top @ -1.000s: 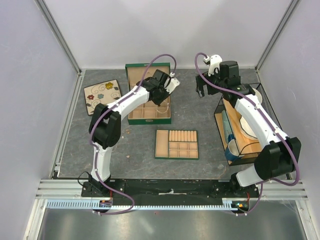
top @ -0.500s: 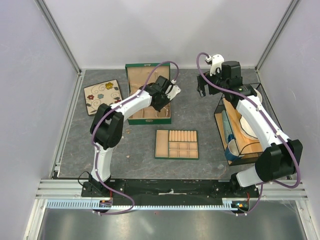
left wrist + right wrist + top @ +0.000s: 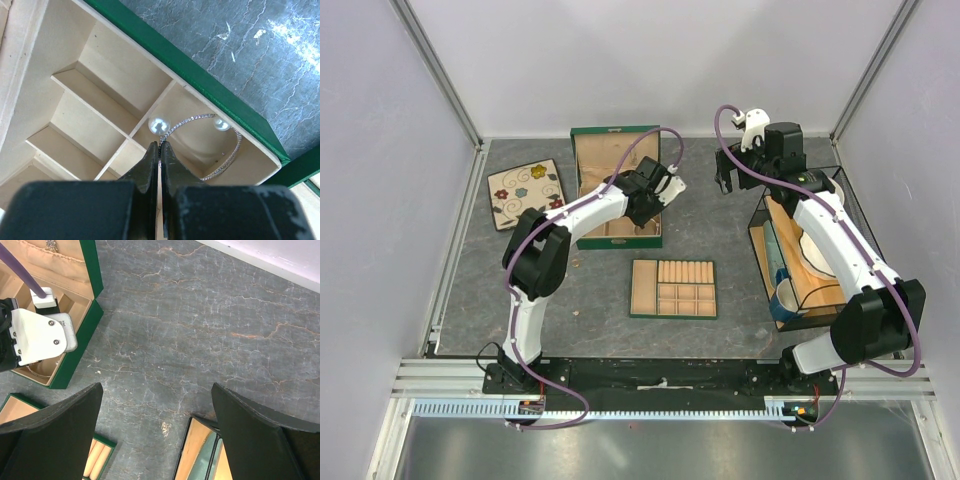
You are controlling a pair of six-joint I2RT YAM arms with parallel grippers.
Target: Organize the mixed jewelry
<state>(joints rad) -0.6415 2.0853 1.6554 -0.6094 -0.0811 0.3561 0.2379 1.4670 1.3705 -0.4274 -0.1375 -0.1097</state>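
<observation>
As the left gripper (image 3: 160, 145) pinches the bangle hoop (image 3: 235, 150) by its rim, we see the hoop sitting in the corner compartment of the green jewelry box (image 3: 220, 95). The right gripper (image 3: 156, 387) hangs spread wide over the table (image 3: 200, 315).

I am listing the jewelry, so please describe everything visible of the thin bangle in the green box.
The bangle is a thin silvery open hoop, sparkling with tiny stones, with two round pearl-like beads. It sits tilted over the corner compartment of the green box, which is tan inside. The left end effector, shut, seems to pinch its wire beside one bead; whether it touches the floor is unclear.
</observation>
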